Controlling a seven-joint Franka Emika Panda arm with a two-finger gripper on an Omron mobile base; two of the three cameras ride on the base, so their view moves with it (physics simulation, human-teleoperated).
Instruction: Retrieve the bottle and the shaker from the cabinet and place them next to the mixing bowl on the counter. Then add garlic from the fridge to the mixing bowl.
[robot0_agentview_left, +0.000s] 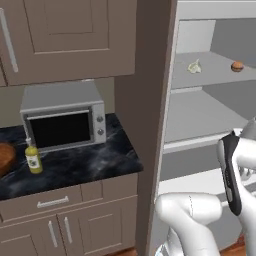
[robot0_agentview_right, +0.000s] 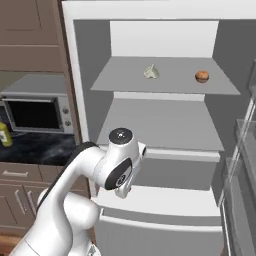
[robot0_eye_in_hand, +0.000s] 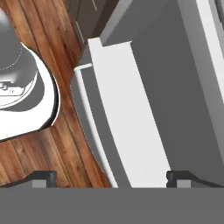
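My gripper (robot0_eye_in_hand: 111, 177) is spread wide, its two dark fingertips (robot0_eye_in_hand: 41, 177) far apart at the bottom of the hand view, with nothing between them and nothing touching them. I have it pointing downward, looking at the wooden floor (robot0_eye_in_hand: 48, 148) and the white lower front edge of the fridge (robot0_eye_in_hand: 127, 127), which runs up between the two tips.

In the right base view my arm is folded in front of the open fridge, with the wrist at about the height of the lower shelf. The garlic (robot0_agentview_right: 151, 72) lies on the upper fridge shelf (robot0_agentview_right: 125, 80), well above the hand and further back inside. A small round brown item (robot0_agentview_right: 202, 76) sits on the same shelf, apart from the garlic and off to the side.

The bottle (robot0_agentview_left: 33, 157) stands upright on the counter (robot0_agentview_left: 90, 165), well away from the hand on the far side of the fridge wall, just in front of the microwave (robot0_agentview_left: 62, 117). Beside it, at the picture edge, I can see part of the bowl (robot0_agentview_left: 6, 157), near the bottle but not touching it. The bottle carries a white label with a dark mark, too small for me to read. I cannot make out any writing on the microwave or the fridge either.

The cabinet (robot0_agentview_left: 70, 35) above the microwave has its doors closed from what I can see, high above the hand and to the same side as the counter.
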